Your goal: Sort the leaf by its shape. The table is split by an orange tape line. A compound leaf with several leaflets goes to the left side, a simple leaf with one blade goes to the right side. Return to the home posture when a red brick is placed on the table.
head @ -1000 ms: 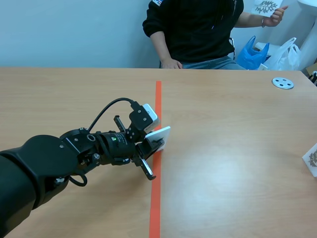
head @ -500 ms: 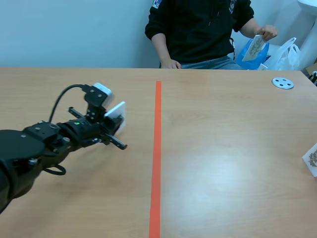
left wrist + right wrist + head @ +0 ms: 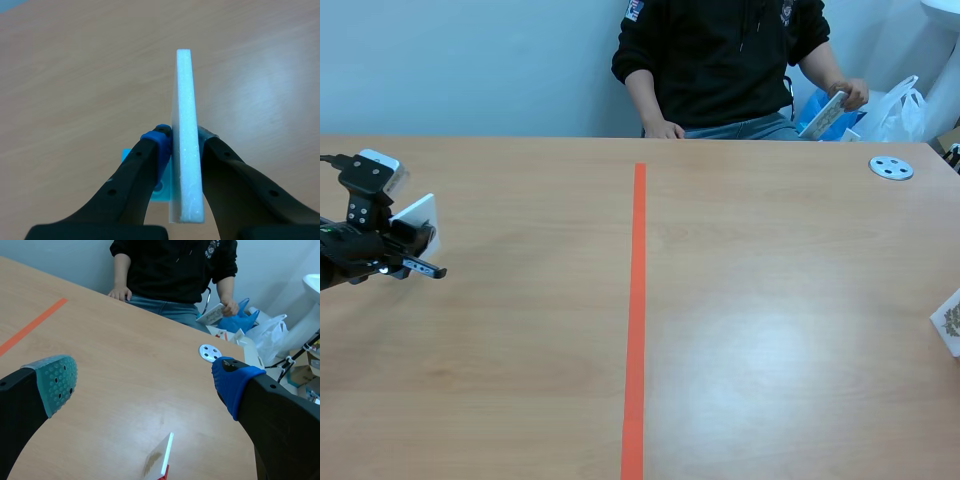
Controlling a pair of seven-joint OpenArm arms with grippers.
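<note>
- Wooden table [image 3: 770, 330], one orange tape line [image 3: 637, 300].
- Left gripper [image 3: 184, 142] clamps one card [image 3: 185, 100] on edge, long axis pointing ahead, over far left side.
- Right gripper [image 3: 145, 382] spread apart; second card [image 3: 162, 457] below it.

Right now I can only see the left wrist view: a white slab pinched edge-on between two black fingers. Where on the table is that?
Observer: In the scene view, the left gripper holds the card far to the left of the tape line, near the left edge of the table.
Operator: Is it the only card?
Observer: No. A second card stands at the table's right edge, with a brownish print on its face.
Operator: Is the other gripper busy?
Observer: No, the right gripper is open and holds nothing.
</note>
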